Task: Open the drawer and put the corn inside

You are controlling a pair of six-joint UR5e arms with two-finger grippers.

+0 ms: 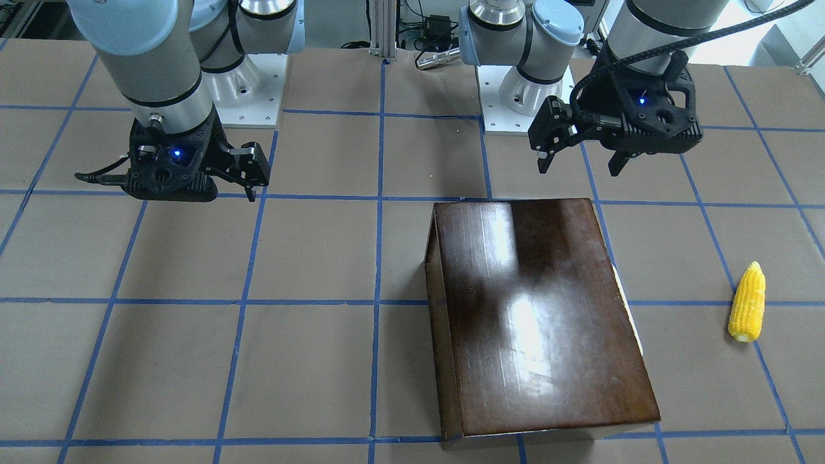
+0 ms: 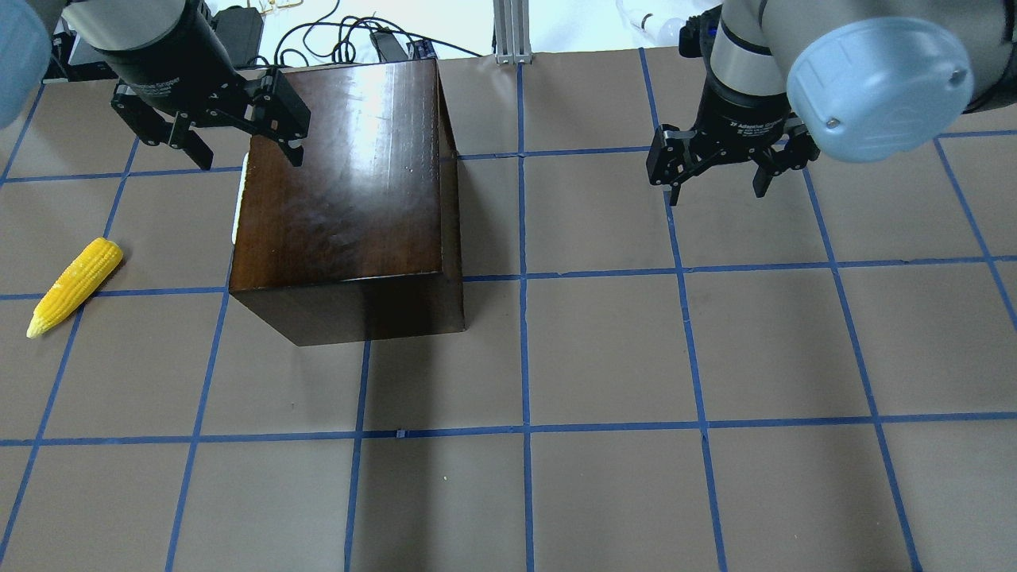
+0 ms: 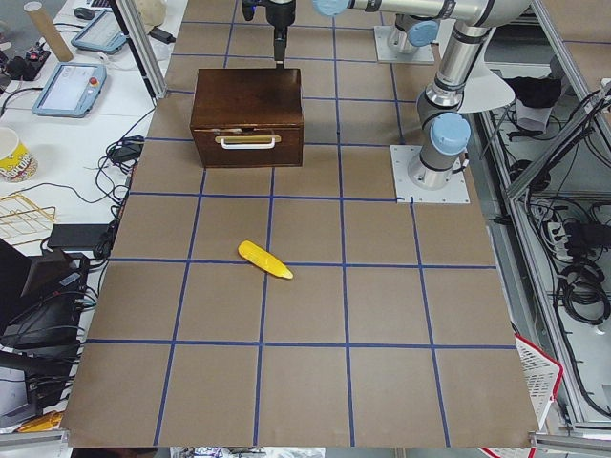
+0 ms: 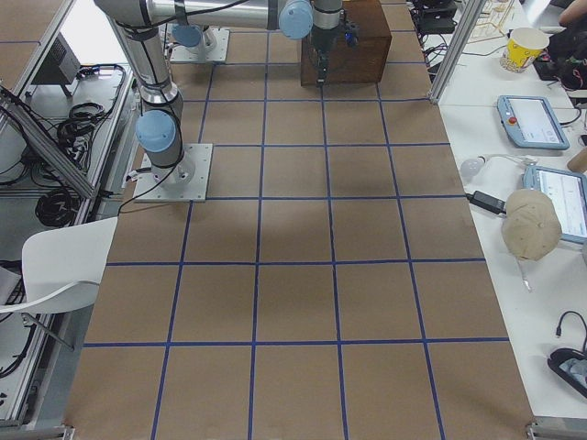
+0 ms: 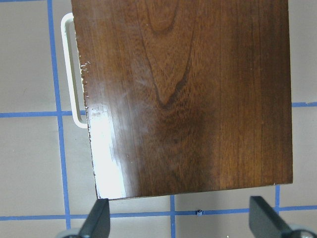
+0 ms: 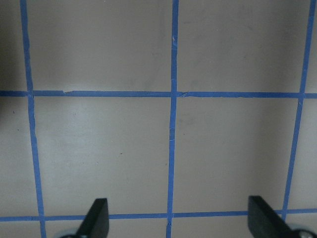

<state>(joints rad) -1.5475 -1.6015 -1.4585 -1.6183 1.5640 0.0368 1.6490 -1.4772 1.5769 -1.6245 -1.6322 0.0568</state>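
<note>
The glossy dark-brown wooden box [image 2: 349,191] stands on the table left of centre; it also shows in the front view [image 1: 541,309]. Its drawer [image 3: 248,143] is closed, and the dark front panel with a white handle [image 5: 69,74] faces the robot's left. The yellow corn [image 2: 75,286] lies on the table apart from the box, on the handle side; it also shows in the front view [image 1: 747,301]. My left gripper [image 2: 242,151] hangs open and empty above the box's near left corner. My right gripper [image 2: 715,187] hangs open and empty over bare table, far right of the box.
The brown table top [image 2: 604,357] carries a grid of blue tape lines. The two arm bases [image 1: 258,84] stand at the robot's edge. Cables and a post [image 2: 508,32] lie beyond the table's far edge. Tablets and a cup sit on side benches.
</note>
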